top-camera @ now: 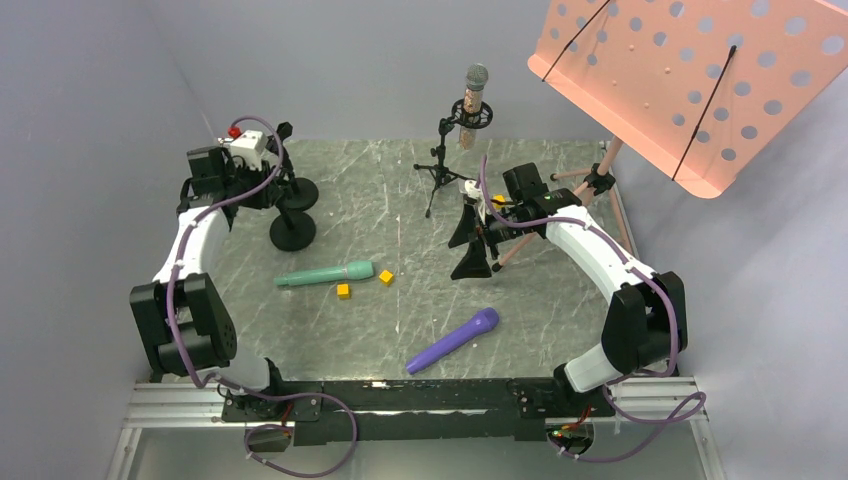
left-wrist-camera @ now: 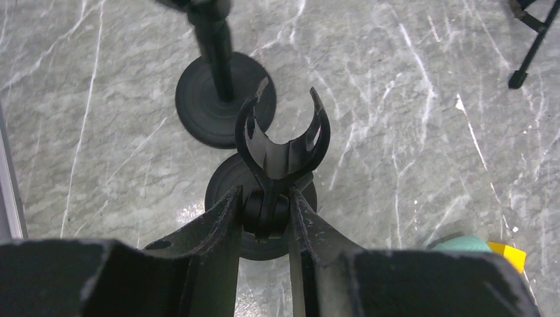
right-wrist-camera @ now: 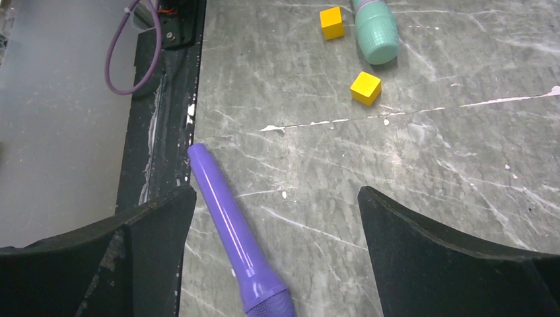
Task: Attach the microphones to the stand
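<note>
My left gripper (left-wrist-camera: pixel 264 193) is shut on the pivot knob just below the U-shaped clip (left-wrist-camera: pixel 284 142) of a black round-base stand (left-wrist-camera: pixel 223 188); in the top view it (top-camera: pixel 272 150) is at the far left of the table. The teal-green microphone (top-camera: pixel 325 273) lies left of centre. The purple microphone (right-wrist-camera: pixel 231 224) lies flat on the table below my open right gripper (right-wrist-camera: pixel 275 191), closer to its left finger, and nothing is held. The glittery copper microphone (top-camera: pixel 470 105) stands upright in a tripod stand (top-camera: pixel 440 175) at the back.
A second round-base stand (left-wrist-camera: pixel 221 86) stands just behind the gripped one. Two yellow cubes (top-camera: pixel 343 291) (top-camera: pixel 386 277) lie beside the teal microphone's head. A pink perforated music stand (top-camera: pixel 690 80) overhangs the back right. Black rail (right-wrist-camera: pixel 168 119) runs along the near edge.
</note>
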Controlling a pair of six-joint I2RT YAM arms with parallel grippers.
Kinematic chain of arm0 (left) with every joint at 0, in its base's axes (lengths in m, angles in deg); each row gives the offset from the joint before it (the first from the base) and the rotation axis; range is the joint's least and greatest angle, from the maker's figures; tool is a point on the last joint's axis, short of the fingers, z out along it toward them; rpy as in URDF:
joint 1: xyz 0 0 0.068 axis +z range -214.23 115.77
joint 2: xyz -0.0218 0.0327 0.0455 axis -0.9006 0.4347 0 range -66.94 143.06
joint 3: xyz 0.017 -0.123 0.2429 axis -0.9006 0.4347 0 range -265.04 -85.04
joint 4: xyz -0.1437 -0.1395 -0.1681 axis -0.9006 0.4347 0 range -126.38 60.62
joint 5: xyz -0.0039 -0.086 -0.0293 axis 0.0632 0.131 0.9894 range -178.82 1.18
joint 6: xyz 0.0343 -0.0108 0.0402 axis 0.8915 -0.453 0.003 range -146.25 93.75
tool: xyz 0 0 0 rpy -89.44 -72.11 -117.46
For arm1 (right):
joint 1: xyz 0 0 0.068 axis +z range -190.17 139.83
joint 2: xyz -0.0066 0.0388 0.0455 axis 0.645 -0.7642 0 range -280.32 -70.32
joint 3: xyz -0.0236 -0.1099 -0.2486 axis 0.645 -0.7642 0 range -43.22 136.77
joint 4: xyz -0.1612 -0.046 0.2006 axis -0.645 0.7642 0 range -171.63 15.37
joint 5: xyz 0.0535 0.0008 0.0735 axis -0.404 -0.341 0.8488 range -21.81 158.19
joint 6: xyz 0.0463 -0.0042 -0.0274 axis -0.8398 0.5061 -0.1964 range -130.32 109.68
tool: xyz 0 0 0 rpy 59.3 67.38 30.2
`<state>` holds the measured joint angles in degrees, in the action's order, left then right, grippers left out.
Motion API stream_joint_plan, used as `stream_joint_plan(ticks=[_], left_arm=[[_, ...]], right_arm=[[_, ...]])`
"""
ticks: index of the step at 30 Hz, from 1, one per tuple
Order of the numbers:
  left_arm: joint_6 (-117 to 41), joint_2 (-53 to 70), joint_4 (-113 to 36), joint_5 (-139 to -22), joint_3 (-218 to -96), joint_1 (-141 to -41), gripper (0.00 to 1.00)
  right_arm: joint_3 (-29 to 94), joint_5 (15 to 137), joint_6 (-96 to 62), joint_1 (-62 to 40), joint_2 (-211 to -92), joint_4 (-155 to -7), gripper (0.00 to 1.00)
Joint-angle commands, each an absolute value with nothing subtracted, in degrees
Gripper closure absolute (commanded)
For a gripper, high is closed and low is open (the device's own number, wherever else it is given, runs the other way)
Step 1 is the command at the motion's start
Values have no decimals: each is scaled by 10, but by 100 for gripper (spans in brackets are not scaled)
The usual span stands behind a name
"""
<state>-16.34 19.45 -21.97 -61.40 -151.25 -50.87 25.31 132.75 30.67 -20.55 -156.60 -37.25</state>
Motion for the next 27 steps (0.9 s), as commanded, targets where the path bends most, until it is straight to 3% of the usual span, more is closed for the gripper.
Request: stream_joint_plan(ticks=[1, 15, 27], left_arm=[[-140, 132, -266, -575, -1553, -542, 100], [-178, 103, -243, -526, -1600, -716, 100], [-218, 175, -313, -569, -1586, -888, 100]], right_arm=[[281, 1342, 334, -207, -1569, -356, 0], [279, 1316, 347, -210, -1558, -356, 0], [280, 1319, 356, -225, -1544, -348, 0]])
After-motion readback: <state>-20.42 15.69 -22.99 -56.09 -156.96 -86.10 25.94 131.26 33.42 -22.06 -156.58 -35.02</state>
